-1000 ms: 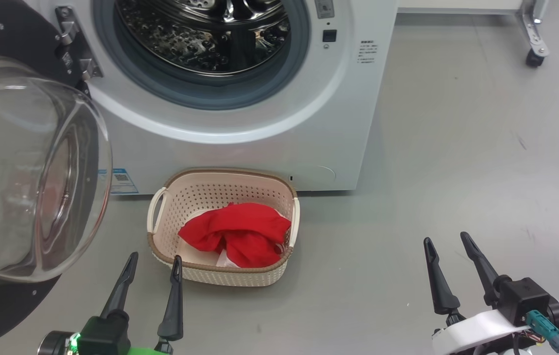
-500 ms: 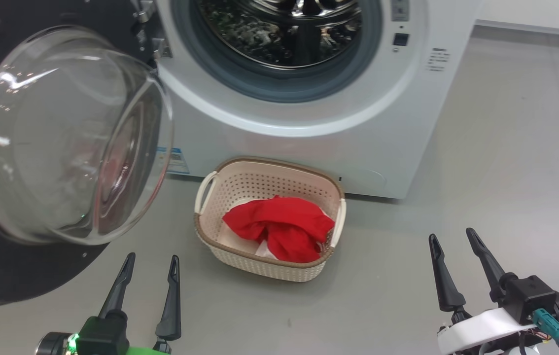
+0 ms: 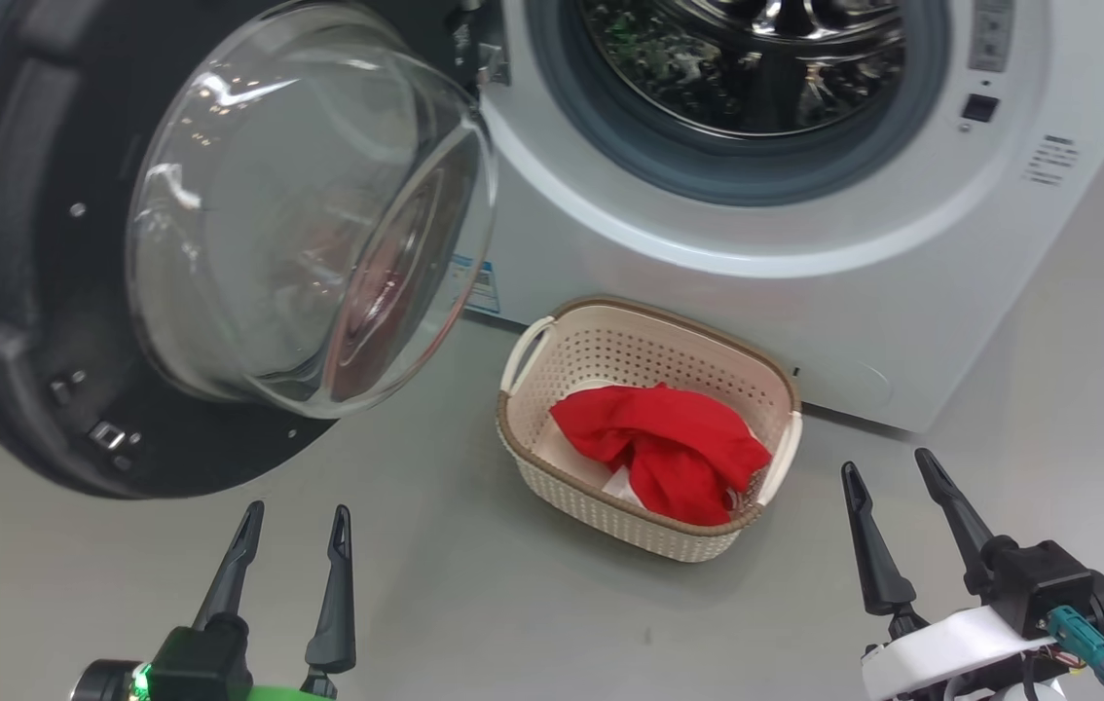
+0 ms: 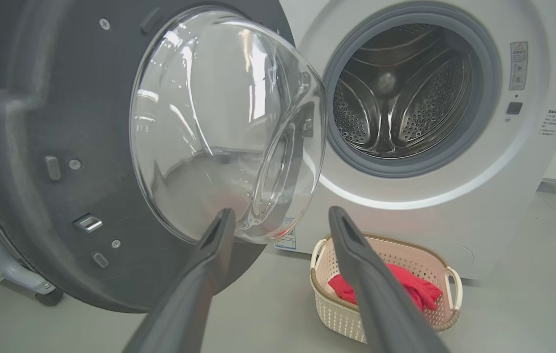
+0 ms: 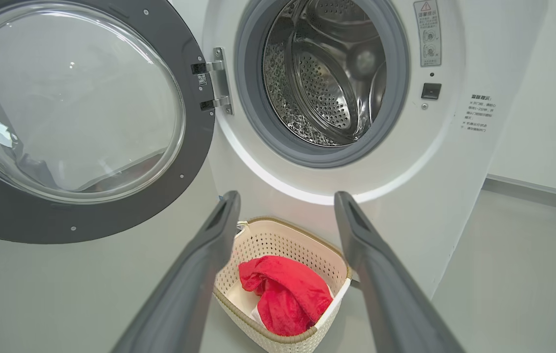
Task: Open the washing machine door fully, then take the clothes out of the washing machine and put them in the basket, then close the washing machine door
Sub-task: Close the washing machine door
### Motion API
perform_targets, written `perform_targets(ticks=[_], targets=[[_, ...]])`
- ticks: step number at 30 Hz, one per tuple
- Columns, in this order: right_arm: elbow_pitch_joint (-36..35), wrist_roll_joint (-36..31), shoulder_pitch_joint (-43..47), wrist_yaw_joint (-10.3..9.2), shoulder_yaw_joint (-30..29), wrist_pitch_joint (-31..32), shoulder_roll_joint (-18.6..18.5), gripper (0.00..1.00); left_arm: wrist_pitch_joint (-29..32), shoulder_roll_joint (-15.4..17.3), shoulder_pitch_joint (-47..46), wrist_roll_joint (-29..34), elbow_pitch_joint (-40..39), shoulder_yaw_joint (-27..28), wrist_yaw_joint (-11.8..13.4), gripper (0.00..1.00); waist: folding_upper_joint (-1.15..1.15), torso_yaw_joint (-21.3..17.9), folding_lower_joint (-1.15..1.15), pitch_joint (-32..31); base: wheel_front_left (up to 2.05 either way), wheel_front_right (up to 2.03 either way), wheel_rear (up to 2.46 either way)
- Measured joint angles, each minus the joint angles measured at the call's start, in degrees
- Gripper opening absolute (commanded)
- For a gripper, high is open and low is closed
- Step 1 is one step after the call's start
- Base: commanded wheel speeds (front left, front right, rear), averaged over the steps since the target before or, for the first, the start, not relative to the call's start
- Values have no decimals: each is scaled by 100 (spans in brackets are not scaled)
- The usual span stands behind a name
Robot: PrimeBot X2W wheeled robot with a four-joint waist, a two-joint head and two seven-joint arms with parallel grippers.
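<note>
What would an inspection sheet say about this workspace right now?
Surface: grey floor, faintly scuffed.
Job's things: door swung wide open; drum of the washer looks empty; red clothes lie in the basket, on the floor before the washer.
Clutter: nothing seen.
Pincers: left pincer and right pincer both open, empty, above the floor.
Cables: teal plug with a cable at the right wrist.
Surroundings: white wall beside the washer; wheeled frame leg beyond the door.

clothes (image 3: 671, 449): were bright red
basket (image 3: 571, 487): was cream, perforated, brown-rimmed
washing machine (image 3: 688, 292): was white, with a grey seal
washing machine door (image 3: 17, 292): had a black rim and clear glass
floor (image 3: 513, 604): was grey
</note>
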Motion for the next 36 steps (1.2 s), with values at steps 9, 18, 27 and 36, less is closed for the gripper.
perform_targets(ticks=[9, 18, 27, 36], targets=[[-14, -26, 0, 4, 81, 60, 0, 100, -7, -3, 0, -103, 35, 11, 13, 100, 0, 473, 0, 18, 0, 0, 0], [-8, -43, -4, 55, 179, 111, 2, 100, -74, -10, 1, -113, 35, 133, 14, 100, 0, 609, 0, -6, 0, 0, 0], [-5, -42, -4, 55, 207, 118, 3, 100, -74, -10, 1, -154, 63, 134, 16, 100, 0, 600, 0, -27, 0, 0, 0], [-5, -43, -5, 54, 215, 135, 4, 100, -90, -13, 1, -311, 65, 77, 15, 0, 0, 590, 0, -33, 0, 0, 0]])
